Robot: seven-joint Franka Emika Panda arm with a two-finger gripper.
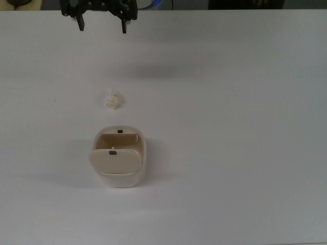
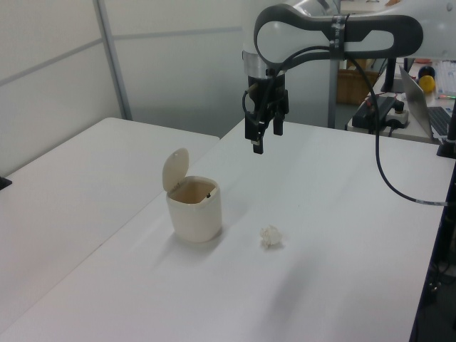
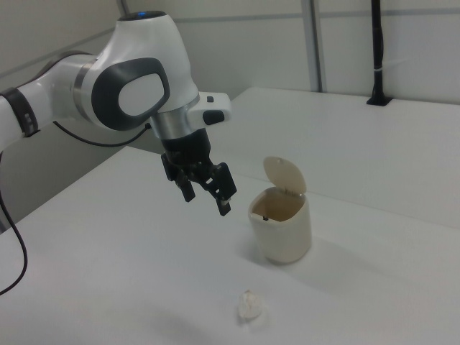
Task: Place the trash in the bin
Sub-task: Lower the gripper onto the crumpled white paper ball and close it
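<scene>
The trash [image 1: 114, 99], a small crumpled cream paper wad, lies on the white table [image 1: 230, 127] just above the bin in the top view. The beige bin [image 1: 143, 155] stands with its swing lid [image 1: 115, 161] tipped up, its inside showing. My gripper [image 1: 102, 25] hangs open and empty above the table at the top view's upper edge, well away from the wad. In the left view the gripper [image 2: 265, 137] is high above and behind the trash [image 2: 271, 236] and bin [image 2: 194, 214]. In the right view the gripper [image 3: 207, 201] is left of the bin [image 3: 282, 233], above the trash [image 3: 249, 306].
A second white table [image 2: 64, 185] adjoins on the left view's left. Cables, a laptop and other gear [image 2: 399, 107] sit beyond the table at the left view's upper right. A black cable [image 2: 388, 171] hangs from the arm.
</scene>
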